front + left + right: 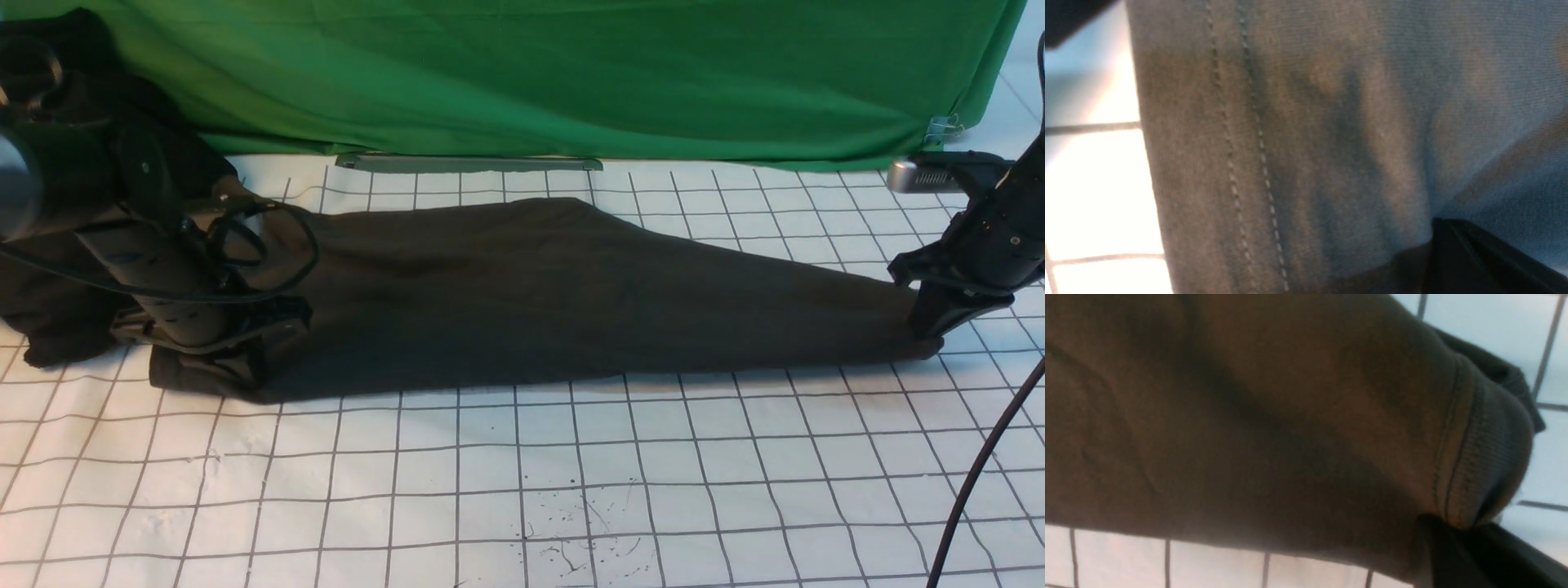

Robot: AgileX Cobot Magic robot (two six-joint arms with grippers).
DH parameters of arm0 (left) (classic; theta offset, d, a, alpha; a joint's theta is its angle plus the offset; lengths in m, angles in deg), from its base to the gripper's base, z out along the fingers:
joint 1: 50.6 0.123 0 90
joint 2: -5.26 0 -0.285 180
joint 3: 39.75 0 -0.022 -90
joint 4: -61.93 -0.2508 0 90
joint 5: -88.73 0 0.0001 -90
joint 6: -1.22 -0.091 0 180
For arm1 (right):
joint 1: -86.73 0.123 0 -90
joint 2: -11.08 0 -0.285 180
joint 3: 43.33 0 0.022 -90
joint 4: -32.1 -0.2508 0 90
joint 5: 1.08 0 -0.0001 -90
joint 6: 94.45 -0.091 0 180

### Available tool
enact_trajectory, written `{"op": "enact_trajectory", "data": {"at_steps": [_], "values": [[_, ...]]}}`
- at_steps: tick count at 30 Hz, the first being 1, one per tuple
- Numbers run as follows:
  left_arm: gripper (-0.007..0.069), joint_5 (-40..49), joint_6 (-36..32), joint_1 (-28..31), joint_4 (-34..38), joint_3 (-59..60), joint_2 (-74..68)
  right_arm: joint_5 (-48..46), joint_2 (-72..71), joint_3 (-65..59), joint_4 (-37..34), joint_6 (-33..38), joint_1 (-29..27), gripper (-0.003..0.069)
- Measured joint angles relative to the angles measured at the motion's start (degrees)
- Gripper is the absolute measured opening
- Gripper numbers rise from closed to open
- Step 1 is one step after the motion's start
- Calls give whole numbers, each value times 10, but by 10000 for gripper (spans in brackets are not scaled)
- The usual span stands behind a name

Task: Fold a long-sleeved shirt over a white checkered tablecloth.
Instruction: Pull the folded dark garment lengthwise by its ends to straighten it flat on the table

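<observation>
The long-sleeved shirt [522, 294] lies as a long dark brown band across the white checkered tablecloth [490, 474], wide at the left and narrowing to the right. My left gripper [245, 367] presses down on its wide left end, shut on the shirt near a double-stitched hem [1249, 143]. At the narrow right tip, my right gripper [927, 335] is shut on the shirt, pinching it beside a ribbed band [1486, 449]. In the wrist views, each gripper [1437, 228] [1437, 524] shows only a dark finger sunk into the cloth. No chest print shows.
A green cloth [571, 73] hangs across the back with a grey bar [465, 163] at its foot. A black heap of cloth [49, 327] sits at the far left behind my left arm. A black cable [980, 474] crosses the right front corner.
</observation>
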Motion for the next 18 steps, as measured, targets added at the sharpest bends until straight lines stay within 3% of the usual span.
{"op": "enact_trajectory", "data": {"at_steps": [6, 10, 13, 14, 15, 17, 18], "values": [[-4, 0, -1, 0, -1, 0, 0, -6, 1, 5, 18, -3, -10, 41], [-4, 1, -1, 0, -1, 0, 0, -2, 1, 5, 23, -4, -10, 79], [-4, 5, -1, 0, -3, 2, 6, -15, 2, 27, 35, -31, -10, 273], [-4, 5, -1, 0, -5, 3, 7, -17, 2, 29, 36, -31, -10, 287], [-4, 12, -1, 1, -11, 6, 13, -36, 2, 49, 42, -53, -10, 401], [-4, 21, -1, 3, -25, 11, 25, -57, 2, 75, 49, -82, -10, 529], [-4, 22, -1, 3, -27, 11, 26, -60, 2, 80, 49, -83, -10, 538]]}}
